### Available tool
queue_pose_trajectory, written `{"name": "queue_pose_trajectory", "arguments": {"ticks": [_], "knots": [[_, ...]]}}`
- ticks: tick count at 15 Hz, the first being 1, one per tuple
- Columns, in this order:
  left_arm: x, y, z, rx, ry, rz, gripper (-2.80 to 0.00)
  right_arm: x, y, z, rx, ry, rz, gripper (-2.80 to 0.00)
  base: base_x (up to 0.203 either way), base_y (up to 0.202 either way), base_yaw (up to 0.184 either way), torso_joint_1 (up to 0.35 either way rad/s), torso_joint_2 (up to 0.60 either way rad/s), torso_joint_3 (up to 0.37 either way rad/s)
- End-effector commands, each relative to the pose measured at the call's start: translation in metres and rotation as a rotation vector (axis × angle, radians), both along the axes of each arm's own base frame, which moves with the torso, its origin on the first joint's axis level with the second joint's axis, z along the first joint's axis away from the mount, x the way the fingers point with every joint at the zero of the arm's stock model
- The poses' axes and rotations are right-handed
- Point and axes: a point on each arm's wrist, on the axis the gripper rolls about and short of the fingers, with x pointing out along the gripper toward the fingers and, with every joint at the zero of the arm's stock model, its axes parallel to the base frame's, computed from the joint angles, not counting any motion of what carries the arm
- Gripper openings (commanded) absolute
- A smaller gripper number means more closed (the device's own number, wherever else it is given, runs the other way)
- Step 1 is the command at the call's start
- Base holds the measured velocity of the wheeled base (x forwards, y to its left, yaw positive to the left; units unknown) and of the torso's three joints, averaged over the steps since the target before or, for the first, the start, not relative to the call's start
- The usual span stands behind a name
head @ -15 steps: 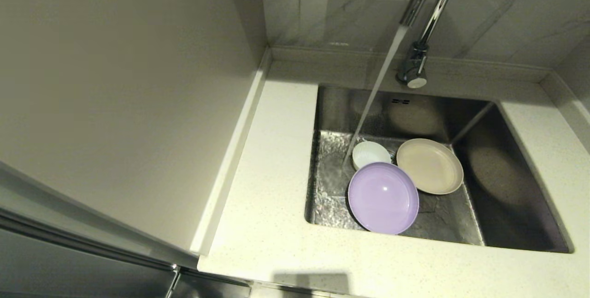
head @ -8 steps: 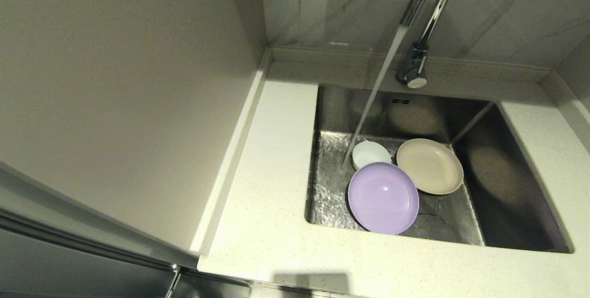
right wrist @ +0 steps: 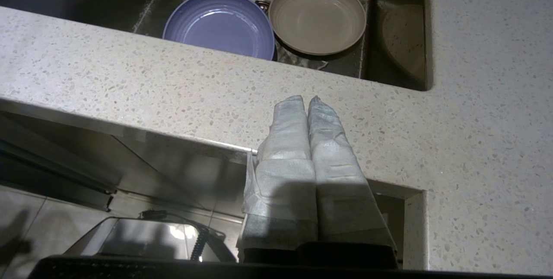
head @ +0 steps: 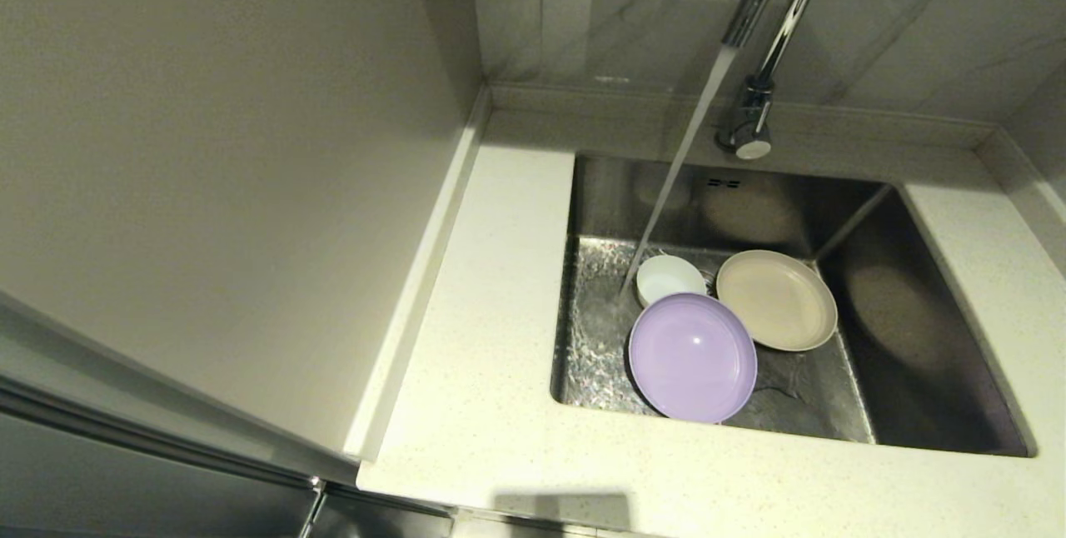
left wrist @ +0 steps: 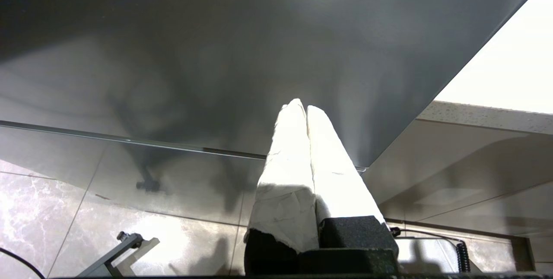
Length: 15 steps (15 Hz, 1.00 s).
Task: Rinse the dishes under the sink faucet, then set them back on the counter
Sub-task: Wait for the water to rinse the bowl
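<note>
Almost nothing is shifting since the earlier head views: the three dishes are lying in the same spots, and only the water is changing, its ripples spreading differently over the floor of the sink point(head: 916, 371).

The faucet point(head: 754, 105) is running, and its stream is falling to the basin floor just beside the white bowl point(head: 669, 276), on the robot's left side of it. The lavender plate point(head: 693, 357) is sitting nearest the front wall of the sink, its rim overlapping the bowl's front edge. The beige plate point(head: 776, 299) is lying to the right, its rim meeting the lavender plate's.

Neither arm is showing in the head view. The left tool point(left wrist: 306, 110) is hanging low beside a dark cabinet front, its wrapped fingers pressed together and holding nothing. The right tool point(right wrist: 306, 102) is hovering in front of the bench point(head: 500, 405) edge, pointing toward the sink, its fingers likewise pressed together and empty.

The rinsing step seems to be only beginning: the water is flowing, but no dish is being held under it and none is standing on the bench. The next move probably calls for the right tool to rise over the bench edge, spread its fingers, reach down into the basin and pinch a rim. The lavender plate looks the easiest first pick, being nearest and lying on top. Wet rims may be slippery, so a firm pinch is likely needed.
</note>
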Motion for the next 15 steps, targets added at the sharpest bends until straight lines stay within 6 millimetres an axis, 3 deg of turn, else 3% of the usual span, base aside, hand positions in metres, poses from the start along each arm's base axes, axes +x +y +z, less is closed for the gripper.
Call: {"name": "queue_pose_trajectory", "arguments": {"ticks": [1,15], "knots": [[-0.0001,0.0,0.0,-0.001,-0.002,0.001,-2.8,0.0002,0.0,0.0002,-0.001,0.002,0.001,-2.8,0.0,0.0,0.0,0.0,0.0,0.0],[-0.0001,0.0,0.0,-0.001,-0.002,0.001,-2.8,0.0002,0.0,0.0002,-0.001,0.002,0.001,-2.8,0.0,0.0,0.0,0.0,0.0,0.0]]}}
